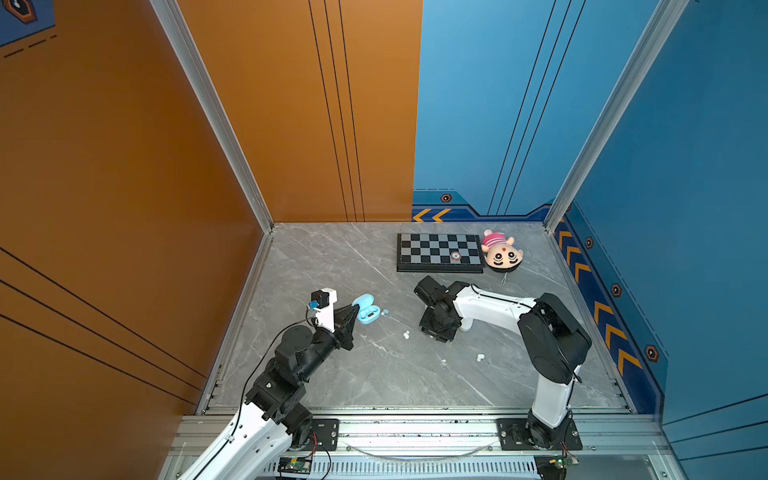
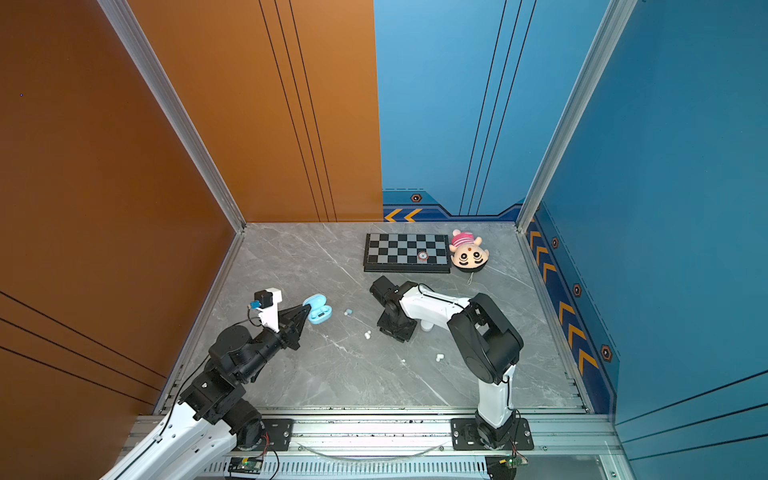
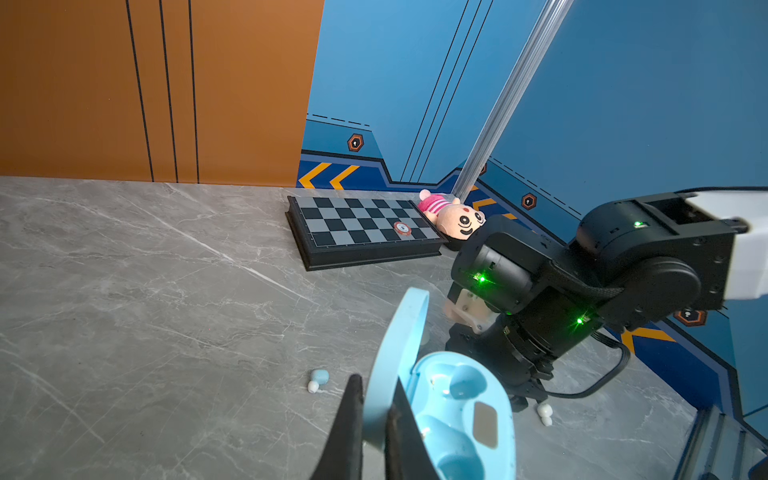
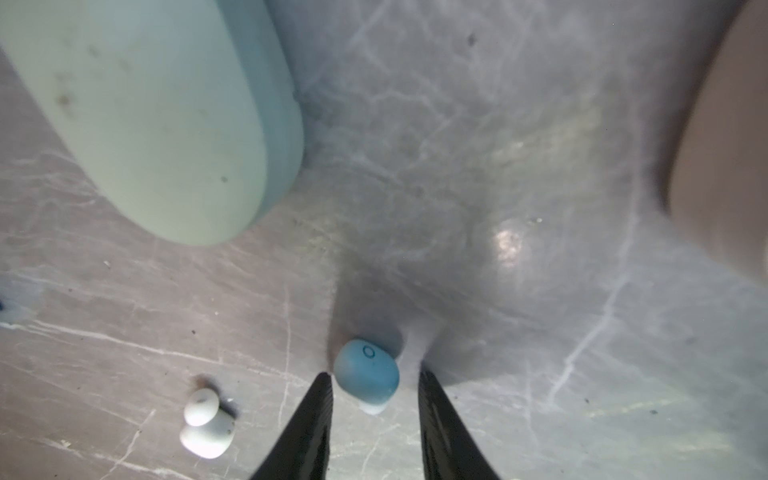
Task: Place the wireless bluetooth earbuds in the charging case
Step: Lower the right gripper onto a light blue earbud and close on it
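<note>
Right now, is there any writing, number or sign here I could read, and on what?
"O": dark ring on the pale blue rounded plastic earbud.
Small red-and-white round disc on the black-and-grey chequered board: print too small to read.
Orange-rimmed hexagon badges: white symbol, no letters.
Yellow painted chevron arrows: signs only, no words.
Brown patch inside the open pale blue plastic charging case: blank.

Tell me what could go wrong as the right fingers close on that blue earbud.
The blue earbud is small, rounded and loose between the open right fingers; it may squirt out when pinched. The white earbud lies close by and could get knocked. The left fingers pinch only the thin lid of the open case, so the case might tilt during insertion.
</note>
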Robot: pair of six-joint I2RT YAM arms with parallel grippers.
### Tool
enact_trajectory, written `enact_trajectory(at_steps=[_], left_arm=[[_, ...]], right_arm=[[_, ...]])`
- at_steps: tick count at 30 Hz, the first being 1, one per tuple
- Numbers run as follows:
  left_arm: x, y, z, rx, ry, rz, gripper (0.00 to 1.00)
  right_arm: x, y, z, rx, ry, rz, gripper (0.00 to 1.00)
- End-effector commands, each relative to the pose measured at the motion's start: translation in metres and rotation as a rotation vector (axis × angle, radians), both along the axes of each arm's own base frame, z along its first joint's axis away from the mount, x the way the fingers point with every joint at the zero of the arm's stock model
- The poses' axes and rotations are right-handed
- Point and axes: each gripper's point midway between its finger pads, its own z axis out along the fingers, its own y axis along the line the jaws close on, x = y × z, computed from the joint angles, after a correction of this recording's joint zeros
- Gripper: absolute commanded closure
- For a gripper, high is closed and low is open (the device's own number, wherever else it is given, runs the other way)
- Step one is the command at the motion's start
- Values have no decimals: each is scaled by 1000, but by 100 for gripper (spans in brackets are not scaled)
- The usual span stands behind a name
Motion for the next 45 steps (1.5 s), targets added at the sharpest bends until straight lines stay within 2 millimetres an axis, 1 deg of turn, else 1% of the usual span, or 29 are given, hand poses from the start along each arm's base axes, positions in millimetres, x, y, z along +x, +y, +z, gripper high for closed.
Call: enact_trajectory(at_steps=[1,6,7,10,13,14,17,21,28,35,39,41,42,43,45], left_arm=[[2,0,1,10,-13,10,100],[3,-3,2,17,-10,1,100],[3,-4,1,19,-9,-2,100],[3,-6,1,26,-5,-9,100],[4,-9,2,34,-3,-19,100],[5,-10,2,37,-1,-22,100],[5,-13,1,46,5,-29,100],[6,-15,2,55,7,-36,100],[5,-17,3,64,2,-38,100],[5,-16,4,65,-1,-32,100],[4,-15,3,67,-1,-29,100],[4,-15,5,65,-4,-27,100],[4,-15,4,66,-3,-26,100],[4,-15,4,66,-3,-27,100],[4,-14,3,67,-3,-24,100]], right_arm=[[-3,2,19,18,-12,149,57],[-8,-2,46,35,-62,352,54],[1,-12,47,37,-67,337,54],[8,-11,51,65,-81,431,55],[14,-7,50,55,-90,563,61],[15,-7,47,43,-81,600,63],[19,-6,44,27,-70,696,64],[20,-4,37,11,-50,762,64],[14,-4,20,-53,23,805,63],[9,2,11,-80,62,848,65],[10,-1,7,-104,79,853,67],[12,-2,8,-117,80,856,67],[5,2,1,-131,101,877,67],[3,3,-2,-136,112,885,67],[3,3,-3,-139,113,885,67]])
